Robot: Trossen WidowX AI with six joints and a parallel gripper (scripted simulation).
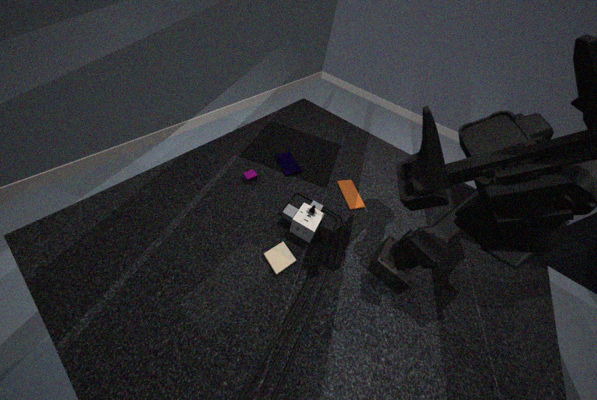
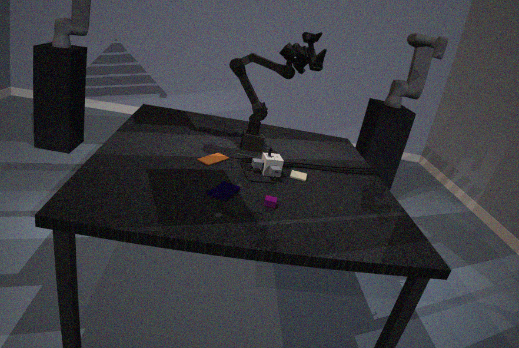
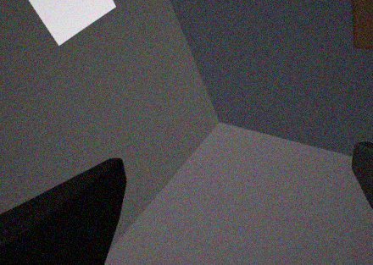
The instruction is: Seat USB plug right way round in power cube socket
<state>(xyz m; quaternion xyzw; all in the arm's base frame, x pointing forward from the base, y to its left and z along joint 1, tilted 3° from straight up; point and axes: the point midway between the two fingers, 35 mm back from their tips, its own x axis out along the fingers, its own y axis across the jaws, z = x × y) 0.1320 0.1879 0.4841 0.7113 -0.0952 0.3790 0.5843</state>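
Observation:
The white power cube (image 1: 306,230) (image 2: 271,162) stands on the dark table (image 1: 144,299) (image 2: 335,231). A small black USB plug (image 1: 313,210) (image 2: 270,152) stands up from its top face. How deep the plug sits and which way round it is are too small to tell. My gripper (image 1: 505,72) (image 2: 323,42) (image 3: 239,162) is open and empty, raised high above the table and well away from the cube. The wrist view shows only walls, floor or ceiling surfaces between the fingers, with no cube or plug.
Grey blocks (image 1: 290,211) (image 2: 257,163) adjoin the cube's sides, with thin black cables around it. A cream block (image 1: 279,257) (image 2: 298,175), orange slab (image 1: 350,193) (image 2: 213,158), navy slab (image 1: 288,164) (image 2: 224,191) and magenta block (image 1: 250,174) (image 2: 270,200) lie around it.

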